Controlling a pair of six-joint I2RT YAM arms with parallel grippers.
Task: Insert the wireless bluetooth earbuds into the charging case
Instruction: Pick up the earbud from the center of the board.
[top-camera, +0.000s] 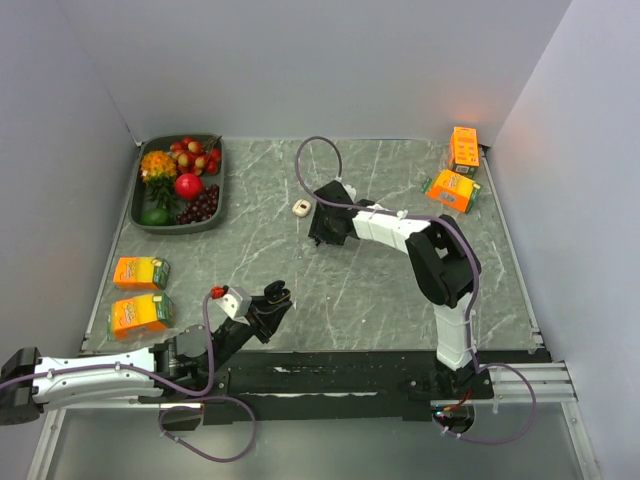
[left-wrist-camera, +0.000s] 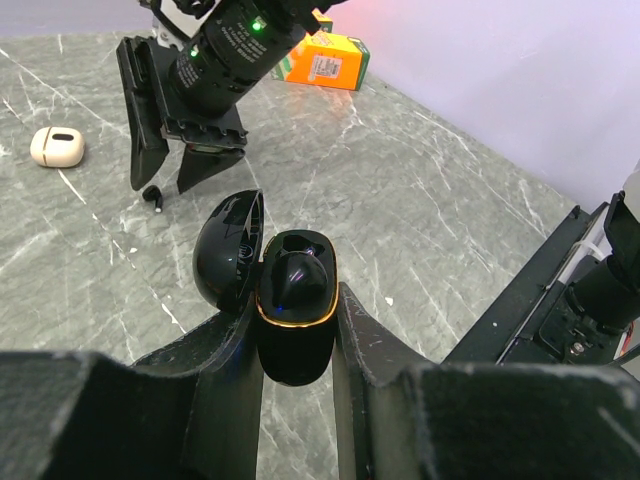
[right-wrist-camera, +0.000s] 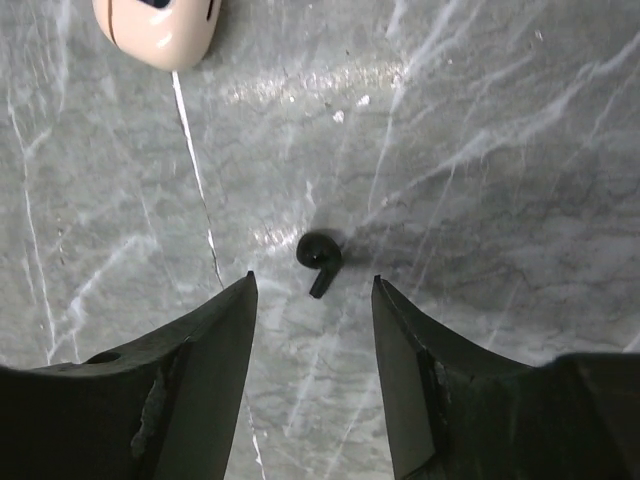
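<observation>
Top external: high above and behind the arm bases (top-camera: 455, 365), looking down on the whole table (top-camera: 400, 190). Left wrist: low, close behind the charging case (left-wrist-camera: 297, 300), facing across toward the right gripper (left-wrist-camera: 162, 190). Right wrist: near the surface, looking straight down. Common to all three: cream case (top-camera: 300, 207); to both wrist views: one earbud (right-wrist-camera: 320, 258).

The left gripper (left-wrist-camera: 297, 312) is clamped shut, pointing forward; the right gripper (right-wrist-camera: 313, 288), stretched out, points down, jaws apart.

Grips open black charging case (left-wrist-camera: 296, 292) in left gripper (left-wrist-camera: 291, 322), lid swung left. Faces right gripper (left-wrist-camera: 164, 186) spread over tiny earbud (left-wrist-camera: 153, 196) on table (left-wrist-camera: 450, 200).
</observation>
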